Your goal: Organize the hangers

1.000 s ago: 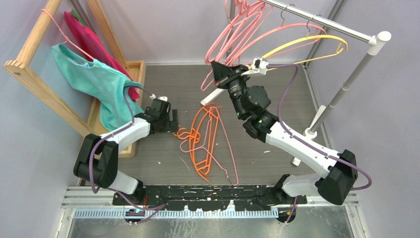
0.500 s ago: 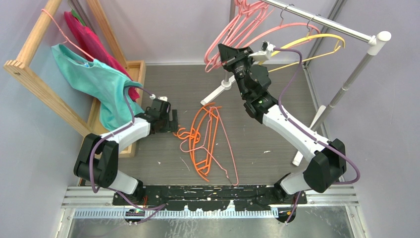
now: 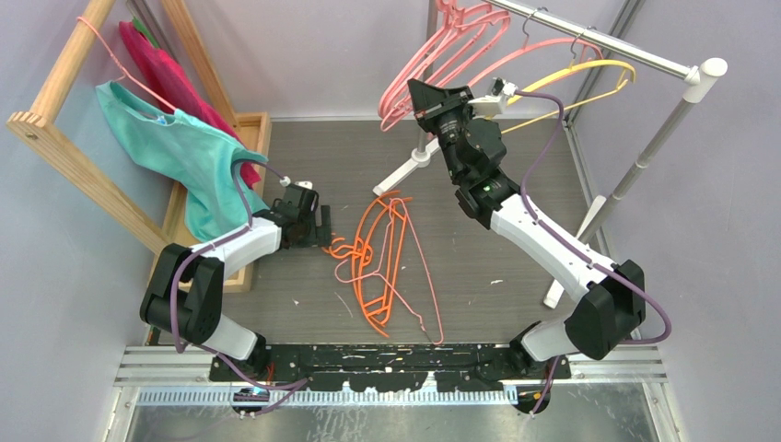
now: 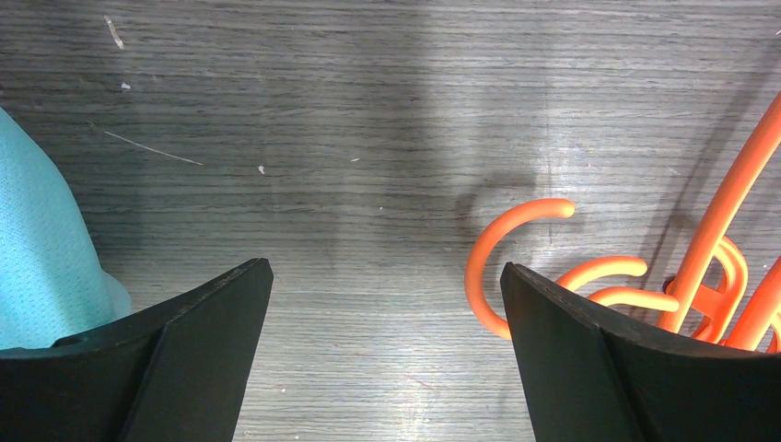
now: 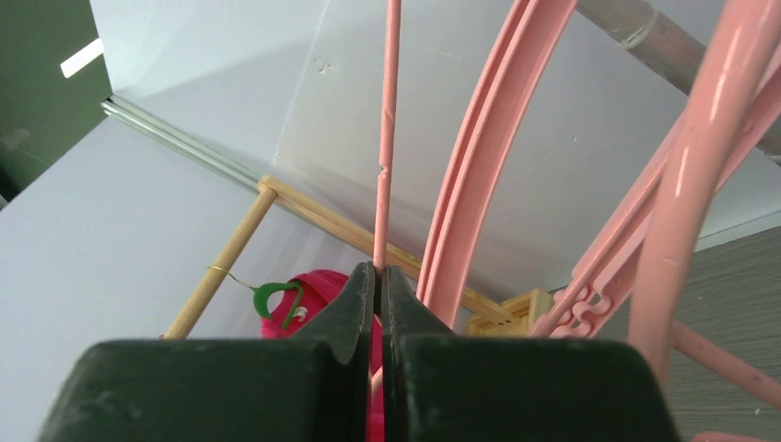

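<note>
My right gripper point(image 3: 417, 96) is raised by the metal rail point(image 3: 599, 41) and shut on a thin pink hanger point(image 5: 389, 138), whose wire runs up from between the fingers. Several thicker pink hangers point(image 3: 460, 37) and a yellow hanger point(image 3: 580, 74) hang on the rail beside it. Several orange hangers point(image 3: 373, 258) and one thin pink hanger point(image 3: 419, 267) lie in a pile on the table. My left gripper point(image 3: 322, 226) is open and empty, low over the table just left of the pile. An orange hook point(image 4: 502, 253) lies next to its right finger point(image 4: 589, 359).
A wooden rack point(image 3: 69, 129) stands at the left with teal cloth point(image 3: 184, 157) and red cloth point(image 3: 166, 74) draped on it. The teal cloth point(image 4: 41, 258) shows at the left of the left wrist view. The rail's white post point(image 3: 645, 157) and foot point(image 3: 405, 170) stand on the right half.
My right gripper has moved back toward the rail with the thin pink hanger. The left arm has stayed still.
</note>
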`<state>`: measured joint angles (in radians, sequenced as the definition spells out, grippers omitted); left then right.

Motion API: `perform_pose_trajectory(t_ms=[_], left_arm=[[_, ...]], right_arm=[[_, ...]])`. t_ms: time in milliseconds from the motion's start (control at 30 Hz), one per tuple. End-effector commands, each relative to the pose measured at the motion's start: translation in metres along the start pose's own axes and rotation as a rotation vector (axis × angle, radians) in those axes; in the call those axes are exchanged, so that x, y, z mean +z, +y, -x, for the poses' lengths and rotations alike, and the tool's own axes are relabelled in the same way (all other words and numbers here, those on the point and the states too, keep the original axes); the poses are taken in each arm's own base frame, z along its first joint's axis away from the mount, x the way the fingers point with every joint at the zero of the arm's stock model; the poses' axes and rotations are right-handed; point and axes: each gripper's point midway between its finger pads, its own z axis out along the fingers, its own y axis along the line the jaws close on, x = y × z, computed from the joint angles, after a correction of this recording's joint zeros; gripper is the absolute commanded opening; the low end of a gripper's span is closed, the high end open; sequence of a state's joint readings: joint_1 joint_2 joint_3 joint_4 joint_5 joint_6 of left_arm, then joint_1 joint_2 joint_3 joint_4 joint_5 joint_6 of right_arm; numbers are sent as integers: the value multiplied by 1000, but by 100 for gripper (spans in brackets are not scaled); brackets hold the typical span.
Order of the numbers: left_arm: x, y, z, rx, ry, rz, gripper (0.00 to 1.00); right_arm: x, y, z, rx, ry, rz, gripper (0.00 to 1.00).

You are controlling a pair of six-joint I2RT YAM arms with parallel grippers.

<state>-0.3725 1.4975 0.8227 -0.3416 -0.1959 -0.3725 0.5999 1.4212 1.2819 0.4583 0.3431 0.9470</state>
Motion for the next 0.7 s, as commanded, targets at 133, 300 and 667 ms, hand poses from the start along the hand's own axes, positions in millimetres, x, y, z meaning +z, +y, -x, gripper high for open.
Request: perform_pose_trajectory(t_ms=[133,300,667], left_arm=[[-6,-5,21,7,-56,-7,98],[-7,-4,21,6,-59,-6,98],[-10,-3,23,6,-69,-5,98]], right_arm=[[-13,52,57,127,-143,95,1],[-13,49,62,147,-151,50,3],[-4,47,58,126,-130,12,27]])
